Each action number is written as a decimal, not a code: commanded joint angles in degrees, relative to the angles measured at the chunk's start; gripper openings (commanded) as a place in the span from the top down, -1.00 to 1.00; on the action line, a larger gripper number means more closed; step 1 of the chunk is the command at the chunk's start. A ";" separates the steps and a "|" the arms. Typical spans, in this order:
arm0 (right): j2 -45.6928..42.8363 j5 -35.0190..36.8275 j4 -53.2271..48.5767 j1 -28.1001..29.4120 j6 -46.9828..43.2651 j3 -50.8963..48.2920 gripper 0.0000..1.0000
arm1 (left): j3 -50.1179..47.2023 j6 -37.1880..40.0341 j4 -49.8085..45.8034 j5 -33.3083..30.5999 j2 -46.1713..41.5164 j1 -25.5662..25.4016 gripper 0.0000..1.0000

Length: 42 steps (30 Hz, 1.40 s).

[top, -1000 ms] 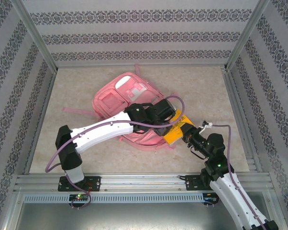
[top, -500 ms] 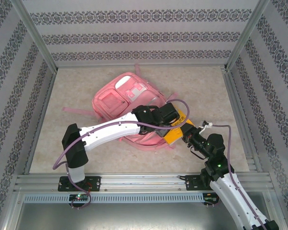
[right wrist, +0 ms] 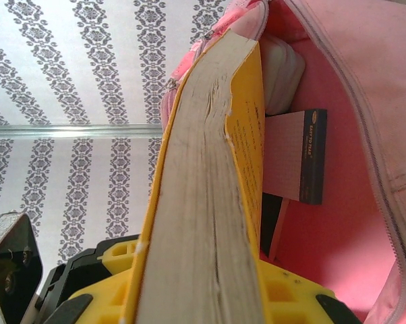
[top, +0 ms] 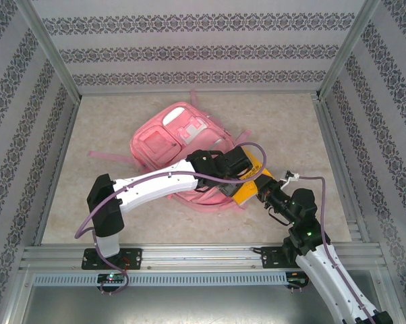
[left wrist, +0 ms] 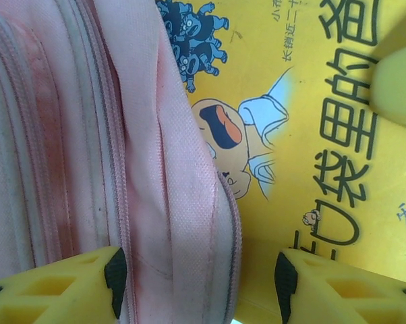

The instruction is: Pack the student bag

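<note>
The pink student bag (top: 172,138) lies flat in the middle of the table, its open mouth facing right. My right gripper (top: 265,194) is shut on a thick yellow book (top: 249,183), whose far end sits in the bag's mouth. In the right wrist view the yellow book (right wrist: 210,202) stands edge-on between the jaws, against the bag's pink lining (right wrist: 338,223). My left gripper (left wrist: 196,283) is open. The bag's zipped rim (left wrist: 183,202) lies between its fingers, against the left pad and clear of the right one. The book's cover (left wrist: 311,135) lies just beyond.
Inside the bag sit a pink notebook with a dark spine (right wrist: 299,156) and a pale soft item (right wrist: 284,64). A loose pink strap (top: 108,156) trails left of the bag. Metal rails (top: 203,255) and patterned walls (top: 203,50) enclose the table.
My left arm has lowered its gripper a little at the bag's rim, by the yellow book. The right arm and the book have barely moved.
</note>
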 commanded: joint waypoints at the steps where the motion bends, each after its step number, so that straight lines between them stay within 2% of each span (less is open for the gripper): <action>1: -1.90 -0.97 10.13 0.89 0.02 2.05 1.00 | -2.47 0.06 -1.15 -2.08 -0.74 -0.18 -0.24; 5: -1.83 -1.12 9.75 0.85 -0.15 2.76 1.00 | -3.65 -0.08 -0.99 -2.92 -0.27 1.17 -0.20; 7: -1.75 -1.11 9.73 0.88 -0.15 2.80 1.00 | -4.09 0.23 -0.21 -2.86 -0.29 1.67 -0.06; 12: -1.65 -0.99 9.65 0.85 -0.28 2.94 1.00 | -3.53 1.54 0.89 -1.73 -0.38 2.32 0.48; 16: -1.42 -1.45 8.48 0.87 -2.13 3.15 1.00 | -3.84 2.25 2.40 0.81 -1.87 3.30 1.00; 21: -1.88 -1.33 5.61 0.85 -4.82 2.15 1.00 | -4.20 3.28 2.87 -2.07 -8.29 5.56 1.00; 31: -2.51 -1.90 6.99 0.80 -10.08 -4.87 1.00 | -0.67 7.54 0.17 -13.73 -22.08 8.26 1.00; 37: -4.68 -2.43 7.44 1.10 -9.99 -7.90 1.00 | 0.43 7.90 -0.34 -13.20 -23.68 10.66 1.00; 42: -4.15 -4.27 6.92 3.28 -13.17 -4.48 1.00 | 2.02 7.72 -0.39 -11.60 -22.45 10.83 1.00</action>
